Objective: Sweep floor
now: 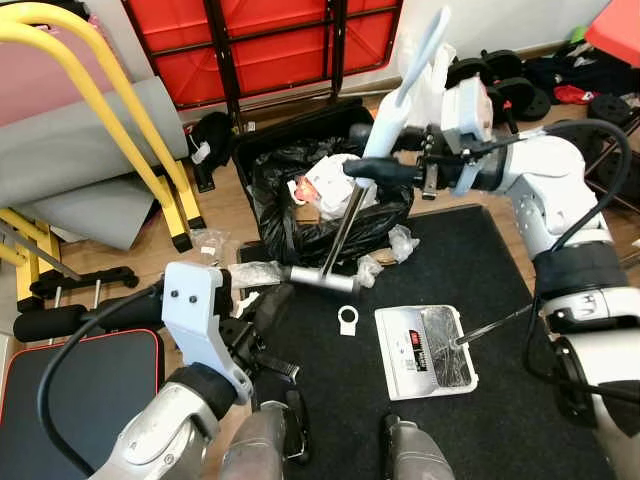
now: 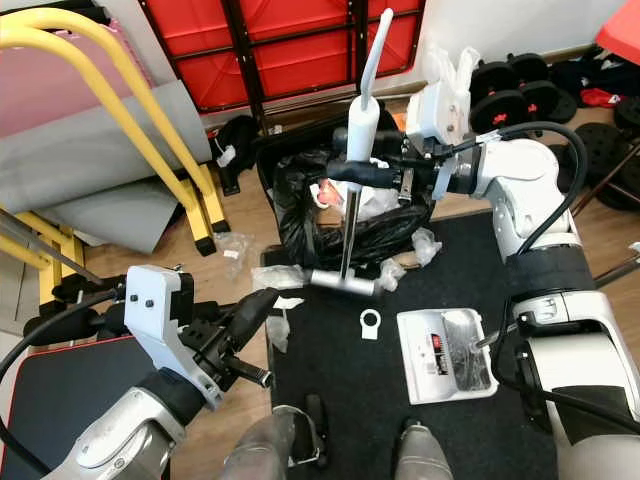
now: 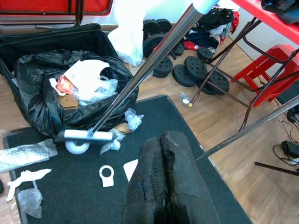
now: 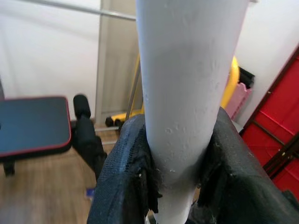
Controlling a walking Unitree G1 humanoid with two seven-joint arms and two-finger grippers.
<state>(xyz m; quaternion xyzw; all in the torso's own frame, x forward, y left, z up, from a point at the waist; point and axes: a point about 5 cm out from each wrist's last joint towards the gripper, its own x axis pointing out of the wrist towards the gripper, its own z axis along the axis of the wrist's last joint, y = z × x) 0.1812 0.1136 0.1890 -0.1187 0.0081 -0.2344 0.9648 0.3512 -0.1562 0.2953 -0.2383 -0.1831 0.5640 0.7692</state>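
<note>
Taking the black mat (image 1: 480, 330) as landmark, the left gripper (image 1: 262, 312) was held low at the mat's left edge, its fingers pressed together and empty, apparently kept clear of the sweeping. Scraps of plastic wrap (image 3: 28, 154) and a white ring tab (image 1: 348, 321) lay on the mat beside the broom head (image 1: 322, 281), which rested at its far edge before the rubbish bag (image 1: 330, 215). The broom handle (image 2: 361, 128) was clamped upright by the right gripper (image 2: 365, 172), probably to drag litter toward the dustpan (image 1: 428, 352).
</note>
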